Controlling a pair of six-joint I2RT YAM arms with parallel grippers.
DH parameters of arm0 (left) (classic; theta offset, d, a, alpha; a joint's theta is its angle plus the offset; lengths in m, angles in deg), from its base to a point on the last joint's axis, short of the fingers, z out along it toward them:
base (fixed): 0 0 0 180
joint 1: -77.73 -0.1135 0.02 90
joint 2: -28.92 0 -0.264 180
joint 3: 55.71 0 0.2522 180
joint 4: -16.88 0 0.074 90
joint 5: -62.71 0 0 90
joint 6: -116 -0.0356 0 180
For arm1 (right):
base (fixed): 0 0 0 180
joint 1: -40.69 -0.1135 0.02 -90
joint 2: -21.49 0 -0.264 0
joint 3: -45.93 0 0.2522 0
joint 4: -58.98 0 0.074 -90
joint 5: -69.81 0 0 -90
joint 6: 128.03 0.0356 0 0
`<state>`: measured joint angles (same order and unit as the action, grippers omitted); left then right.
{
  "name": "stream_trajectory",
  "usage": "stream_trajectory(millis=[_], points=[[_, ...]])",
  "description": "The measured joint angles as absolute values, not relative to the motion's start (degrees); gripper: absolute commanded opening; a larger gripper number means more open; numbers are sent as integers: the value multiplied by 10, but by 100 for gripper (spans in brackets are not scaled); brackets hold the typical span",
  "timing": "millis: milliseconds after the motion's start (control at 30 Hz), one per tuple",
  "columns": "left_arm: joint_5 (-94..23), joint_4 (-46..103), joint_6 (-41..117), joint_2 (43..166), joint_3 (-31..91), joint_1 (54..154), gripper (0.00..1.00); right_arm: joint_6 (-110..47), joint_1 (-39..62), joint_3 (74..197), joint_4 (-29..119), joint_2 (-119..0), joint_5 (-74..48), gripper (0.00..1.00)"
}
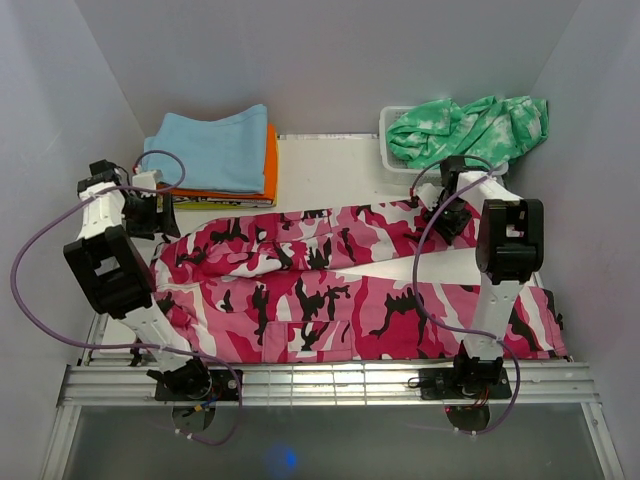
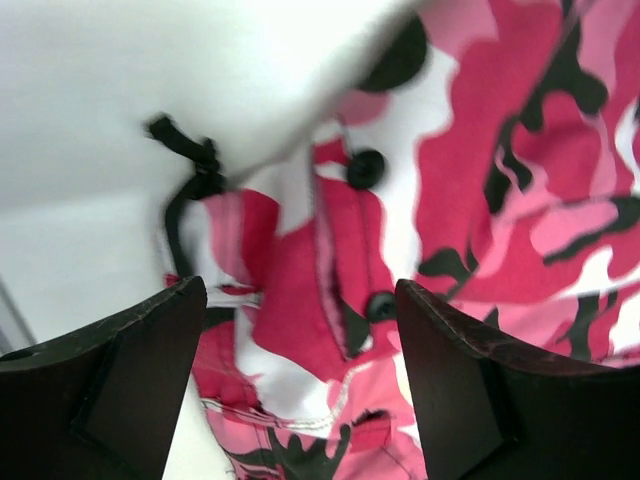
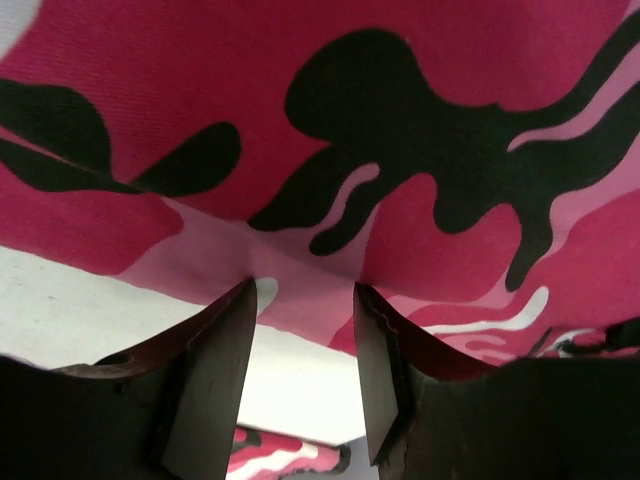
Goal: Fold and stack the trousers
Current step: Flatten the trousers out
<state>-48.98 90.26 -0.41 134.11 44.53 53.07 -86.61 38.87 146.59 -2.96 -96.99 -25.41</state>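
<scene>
The trousers (image 1: pixel 350 290) are seen from above, spread flat across most of the white table (image 1: pixel 340 165). The waist lies at the left and the two legs run to the right. A wedge of bare table is shown between the legs. Parts of the waist are hidden by the left arm, and a strip of the near leg is hidden by the right arm.

The left gripper (image 2: pixel 300 290) is held over the waist end, its fingers spread wide with nothing between them. In its wrist view black buttons and a black cord can be made out on the cloth below. The upper part of that view is blurred to white.

The right gripper (image 3: pixel 303 290) is placed at the edge of the far leg, its fingers partly apart with a gap left between them. The cloth edge lies right at the fingertips; whether it is touched cannot be told.

At the back, folded blue cloth (image 1: pixel 215 150) is stacked on orange cloth (image 1: pixel 270 165), and a green garment (image 1: pixel 470 130) spills from a bin (image 1: pixel 385 140).
</scene>
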Motion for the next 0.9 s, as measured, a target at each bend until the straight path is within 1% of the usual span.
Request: stream_trajectory(millis=[167, 333, 467, 567, 600, 633, 667, 733, 900], points=[[-494, 865, 29, 1394, 482, 509, 88, -851, 383, 1462, -24, -966, -273, 49], [-493, 838, 42, 1457, 457, 509, 87, -837, 375, 1480, -61, -966, -268, 50], [-504, 815, 50, 1451, 424, 509, 79, -824, 357, 1510, -88, -961, -254, 50], [-514, 803, 51, 1443, 411, 509, 66, -816, 340, 1514, -96, -947, -244, 50], [-520, 801, 51, 1442, 408, 509, 58, -814, 336, 1514, -99, -943, -241, 50], [-527, 799, 54, 1441, 406, 509, 37, -811, 331, 1514, -102, -940, -237, 50], [-533, 800, 59, 1441, 404, 510, 26, -808, 328, 1514, -105, -937, -233, 50], [-541, 803, 61, 1439, 406, 512, 0, -803, 326, 1516, -109, -935, -227, 50], [-551, 820, 66, 1414, 459, 523, 0, -787, 328, 1545, -134, -935, -200, 50]])
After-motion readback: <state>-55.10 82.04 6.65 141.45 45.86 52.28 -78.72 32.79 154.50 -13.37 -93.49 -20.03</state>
